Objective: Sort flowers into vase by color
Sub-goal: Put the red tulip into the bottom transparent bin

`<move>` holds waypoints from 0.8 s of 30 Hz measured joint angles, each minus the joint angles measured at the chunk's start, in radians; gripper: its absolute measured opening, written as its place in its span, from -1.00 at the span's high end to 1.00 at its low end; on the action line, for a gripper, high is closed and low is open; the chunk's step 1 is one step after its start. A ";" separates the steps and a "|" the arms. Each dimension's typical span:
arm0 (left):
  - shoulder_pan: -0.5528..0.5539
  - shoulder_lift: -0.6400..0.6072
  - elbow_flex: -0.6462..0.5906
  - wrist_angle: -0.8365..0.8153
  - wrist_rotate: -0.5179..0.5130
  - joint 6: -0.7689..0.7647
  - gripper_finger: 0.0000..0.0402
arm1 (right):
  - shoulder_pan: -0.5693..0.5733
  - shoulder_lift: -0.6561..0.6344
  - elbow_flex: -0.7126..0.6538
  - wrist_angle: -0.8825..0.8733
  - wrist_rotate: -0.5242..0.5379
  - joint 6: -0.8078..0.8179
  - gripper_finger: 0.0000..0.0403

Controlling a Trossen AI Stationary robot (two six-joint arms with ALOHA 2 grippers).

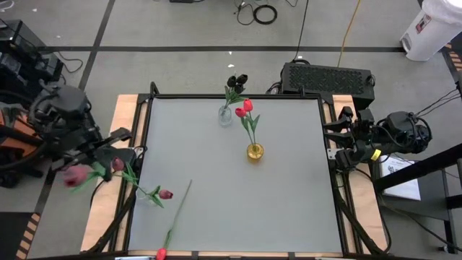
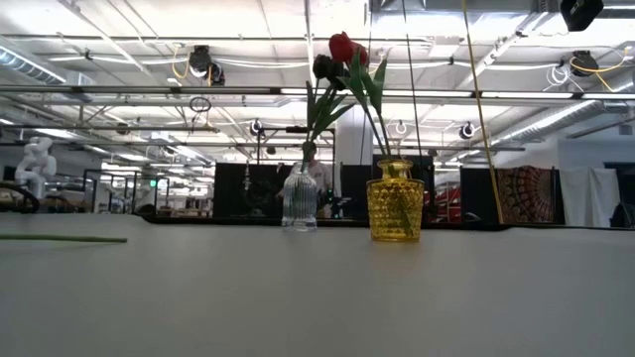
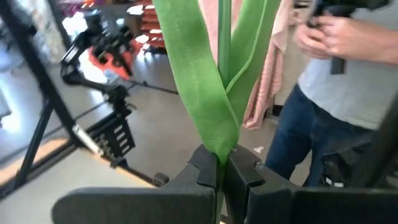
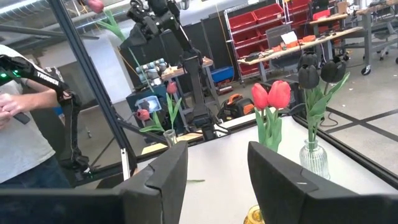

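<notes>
1. Counter (image 1: 289, 209): grey top, two vases near its far middle.
2. Clear glass vase (image 1: 226, 115) holds black tulips (image 1: 236, 80); yellow vase (image 1: 255, 152) just beside it, nearer the middle, holds red tulips (image 1: 244, 109).
3. Left gripper (image 3: 222, 169): off the counter's left edge, fingers pinched shut on a pink tulip (image 1: 74, 175) at the stem, where the green leaves meet.
4. Third vase (image 1: 148, 196) at the left edge holds more pinkish tulips, one head (image 1: 165, 193) leaning over the counter.
5. Loose red tulip (image 1: 161, 253) lies at the near edge, stem running up the counter.
6. Right gripper (image 4: 217, 177): off the right edge, fingers apart, nothing between them.
7. Person (image 3: 342, 81) stands beyond the left arm.
</notes>
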 joint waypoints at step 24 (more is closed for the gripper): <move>0.128 -0.160 0.001 -0.056 -0.149 -0.014 0.97 | 0.000 0.000 0.000 0.000 0.000 0.000 0.21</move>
